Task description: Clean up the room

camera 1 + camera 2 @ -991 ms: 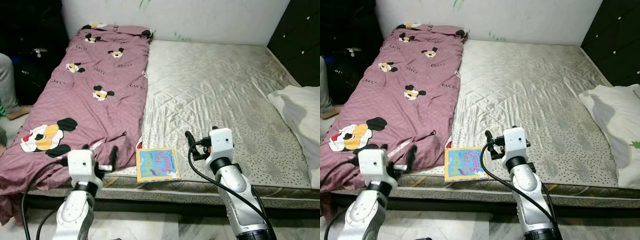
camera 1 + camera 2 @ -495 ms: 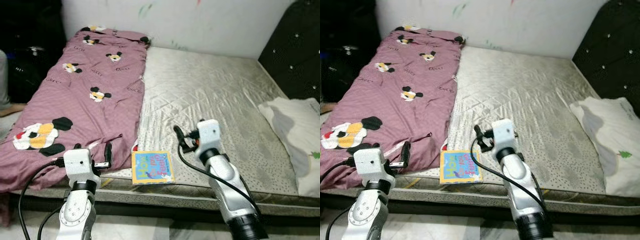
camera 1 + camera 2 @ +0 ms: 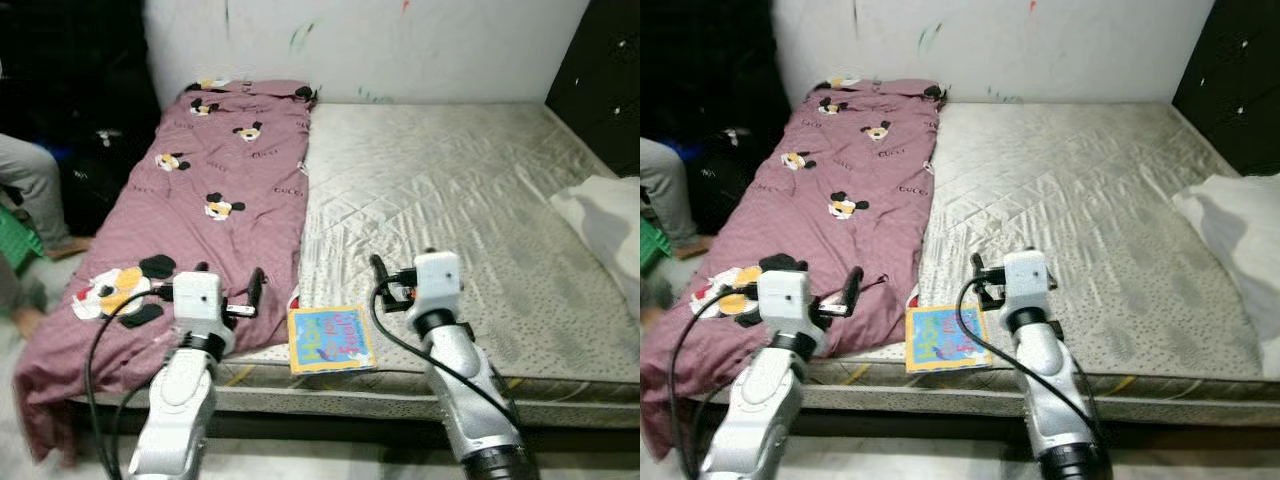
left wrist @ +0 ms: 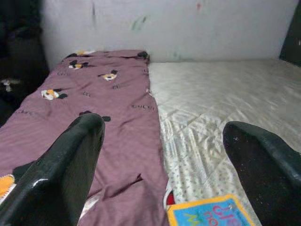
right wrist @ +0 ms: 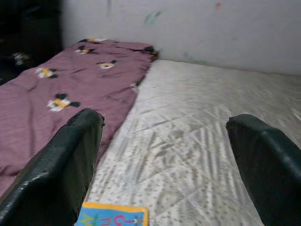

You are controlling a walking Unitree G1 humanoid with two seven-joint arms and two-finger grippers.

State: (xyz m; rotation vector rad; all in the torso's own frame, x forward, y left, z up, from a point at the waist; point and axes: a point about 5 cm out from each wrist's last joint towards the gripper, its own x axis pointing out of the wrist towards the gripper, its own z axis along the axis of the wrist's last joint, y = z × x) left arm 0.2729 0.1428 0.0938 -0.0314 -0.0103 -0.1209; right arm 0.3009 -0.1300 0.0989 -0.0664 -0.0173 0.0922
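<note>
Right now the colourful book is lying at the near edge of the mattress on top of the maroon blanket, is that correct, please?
Not quite. The colourful book lies at the near edge on the bare mattress, just beside the maroon blanket, not on it, as the left eye view shows.

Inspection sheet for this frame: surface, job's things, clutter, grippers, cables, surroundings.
Surface: bare mattress.
Job's things: book flat at the near edge; maroon blanket spread along the robot's left side.
Clutter: white pillow at the right edge.
Grippers: left gripper open over the blanket edge; right gripper open over the mattress beyond the book.
Cables: black cable along each arm.
Surroundings: marked wall; person's leg at far left.
</note>
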